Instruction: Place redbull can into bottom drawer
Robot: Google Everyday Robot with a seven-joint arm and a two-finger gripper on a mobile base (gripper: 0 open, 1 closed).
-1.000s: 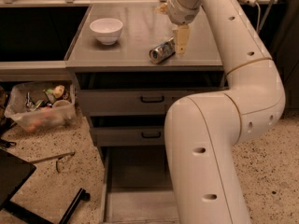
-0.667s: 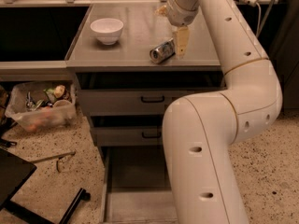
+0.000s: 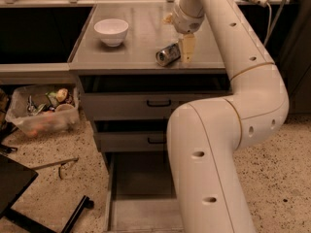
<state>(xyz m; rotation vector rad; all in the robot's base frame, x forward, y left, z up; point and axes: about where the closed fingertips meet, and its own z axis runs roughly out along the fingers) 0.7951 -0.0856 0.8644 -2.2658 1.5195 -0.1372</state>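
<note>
The redbull can (image 3: 167, 55) lies on its side on the grey counter top (image 3: 141, 18), its shiny round end facing front left. My gripper (image 3: 187, 47) hangs down from the white arm and touches or nearly touches the can's right end. The bottom drawer (image 3: 141, 212) is pulled out at floor level below the two upper drawers, and its grey floor shows. My arm's large white links cover the drawer's right part.
A white bowl (image 3: 111, 31) stands on the counter's back left. The two upper drawers (image 3: 146, 106) with black handles stand slightly ajar. A clear plastic bin (image 3: 43, 111) of odds and ends sits on the floor at left. A black frame (image 3: 29, 203) lies at the lower left.
The gripper has sunk slightly beside the can. The can, bowl and drawers have not moved.
</note>
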